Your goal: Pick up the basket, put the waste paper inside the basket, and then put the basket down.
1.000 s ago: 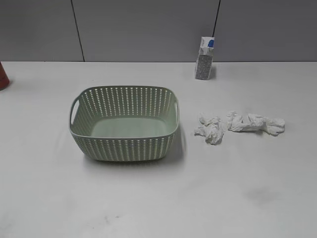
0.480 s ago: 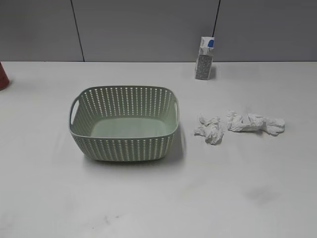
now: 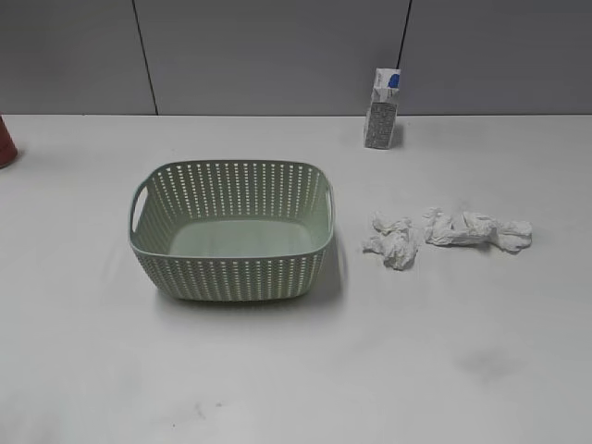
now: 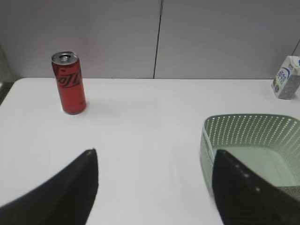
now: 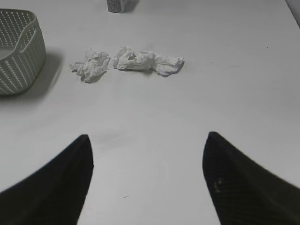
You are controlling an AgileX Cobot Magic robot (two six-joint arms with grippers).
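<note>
The pale sage-green basket (image 3: 231, 231) stands empty on the white table, left of centre; it also shows at the right of the left wrist view (image 4: 253, 145) and at the top left of the right wrist view (image 5: 16, 51). Two white waste paper wads lie to its right: a compact one (image 3: 392, 242) and a longer twisted one (image 3: 476, 229), also in the right wrist view (image 5: 91, 65) (image 5: 145, 61). My left gripper (image 4: 154, 152) is open and empty, left of the basket. My right gripper (image 5: 146, 138) is open and empty, nearer than the paper. Neither gripper shows in the exterior view.
A white-and-grey carton with a blue cap (image 3: 383, 120) stands upright at the back, also in the left wrist view (image 4: 286, 77). A red drink can (image 4: 69, 89) stands at the far left, its edge in the exterior view (image 3: 6, 141). A grey wall bounds the table behind.
</note>
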